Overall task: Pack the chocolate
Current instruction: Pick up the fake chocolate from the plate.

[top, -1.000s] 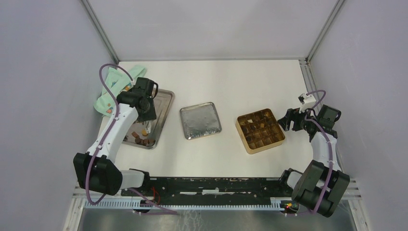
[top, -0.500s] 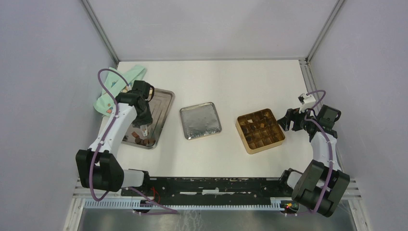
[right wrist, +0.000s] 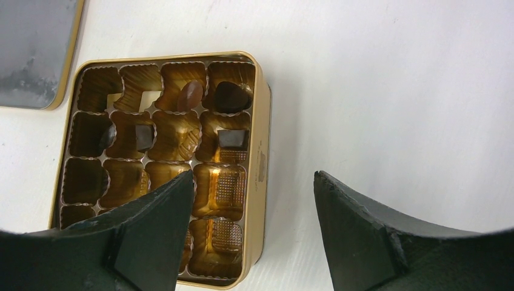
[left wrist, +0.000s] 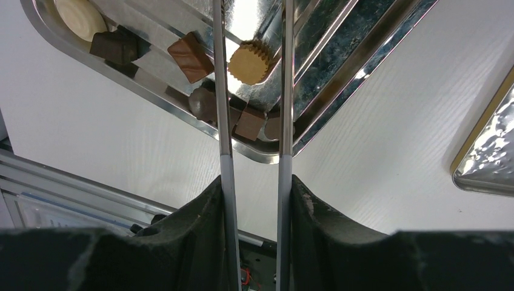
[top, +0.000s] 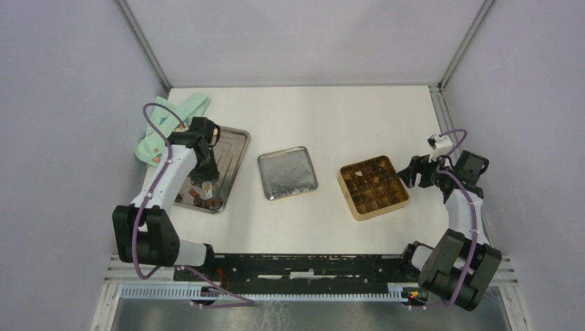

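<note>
The left gripper (left wrist: 254, 200) is closed on the long metal tweezers (left wrist: 225, 121). Its two fingers press the two thin arms from both sides, and the arms stay a little apart from each other. The tweezers reach over the steel tray (top: 234, 148), which lies at 9 o'clock on the worktop (top: 310, 117). Their tips go out of the left wrist view, so I cannot tell if they pinch anything.

Most of the loose chocolate (left wrist: 191, 56) is in the near corner of this tray. A round caramel-coloured piece (left wrist: 248, 62) lies between the two tweezers arms. A cream-white piece (left wrist: 79, 15) and a dark piece (left wrist: 118, 45) lie at 10 o'clock from it, and some darker pieces (left wrist: 248, 121) are together against the tray rim at 6 o'clock.

The right gripper (right wrist: 253, 179) is wide open and holds nothing. It hangs above the 3 o'clock edge of the gold tin (top: 373, 187), which stands at 3 o'clock on the worktop. Several compartments of the tin have a piece of chocolate inside, for example a brown oval piece (right wrist: 190, 94); others show only the gold liner.

A square lid (top: 288, 172) lies flat between the tray and the tin. A green cloth (top: 169, 121) lies at 10 o'clock, just beside the tray.
</note>
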Controlling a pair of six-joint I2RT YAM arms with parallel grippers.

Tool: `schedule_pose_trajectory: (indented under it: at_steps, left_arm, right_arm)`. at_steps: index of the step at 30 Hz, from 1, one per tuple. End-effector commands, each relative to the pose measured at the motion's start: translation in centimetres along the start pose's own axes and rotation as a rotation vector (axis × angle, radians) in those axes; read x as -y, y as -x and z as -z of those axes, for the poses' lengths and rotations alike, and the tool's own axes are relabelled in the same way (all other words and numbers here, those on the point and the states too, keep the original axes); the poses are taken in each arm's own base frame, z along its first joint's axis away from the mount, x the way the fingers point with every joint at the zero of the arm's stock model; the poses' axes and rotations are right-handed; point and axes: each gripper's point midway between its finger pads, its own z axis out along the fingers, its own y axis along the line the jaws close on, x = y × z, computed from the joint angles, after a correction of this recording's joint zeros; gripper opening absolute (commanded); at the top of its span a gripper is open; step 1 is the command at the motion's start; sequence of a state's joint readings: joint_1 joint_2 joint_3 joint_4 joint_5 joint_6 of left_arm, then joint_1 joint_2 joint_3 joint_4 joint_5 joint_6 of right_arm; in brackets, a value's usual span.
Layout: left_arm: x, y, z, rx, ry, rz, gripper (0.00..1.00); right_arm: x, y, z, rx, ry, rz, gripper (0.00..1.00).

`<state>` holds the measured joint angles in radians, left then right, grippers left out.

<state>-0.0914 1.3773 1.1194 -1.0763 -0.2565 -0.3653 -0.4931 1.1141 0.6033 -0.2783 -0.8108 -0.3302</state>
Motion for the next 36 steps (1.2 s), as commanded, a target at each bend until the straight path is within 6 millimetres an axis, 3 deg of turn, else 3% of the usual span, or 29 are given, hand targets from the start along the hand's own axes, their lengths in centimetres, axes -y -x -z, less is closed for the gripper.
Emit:
schedule_pose_trajectory:
  at_steps: [1, 13, 22, 33, 36]
  left_arm:
    - [-0.2, 0.1, -0.2, -0.011, -0.006, -0.023, 0.45]
    - [0.4, 0.0, -0.4, -0.043, -0.033, -0.021, 0.43]
    - [0.7, -0.4, -0.3, -0.055, -0.057, -0.02, 0.37]
    - [0.8, 0.4, -0.9, -0.061, -0.05, -0.024, 0.38]
    - [0.9, 0.4, -0.9, -0.062, -0.054, -0.023, 0.33]
  right_arm:
    - [0.2, 0.6, -0.1, 0.026, 0.004, 0.029, 0.78]
    - [0.2, 0.5, -0.1, 0.023, 0.001, 0.029, 0.78]
    - [0.2, 0.4, -0.2, 0.021, 0.008, 0.023, 0.78]
    - [0.2, 0.5, -0.1, 0.022, 0.003, 0.027, 0.78]
    - [0.2, 0.5, -0.1, 0.022, 0.004, 0.027, 0.78]
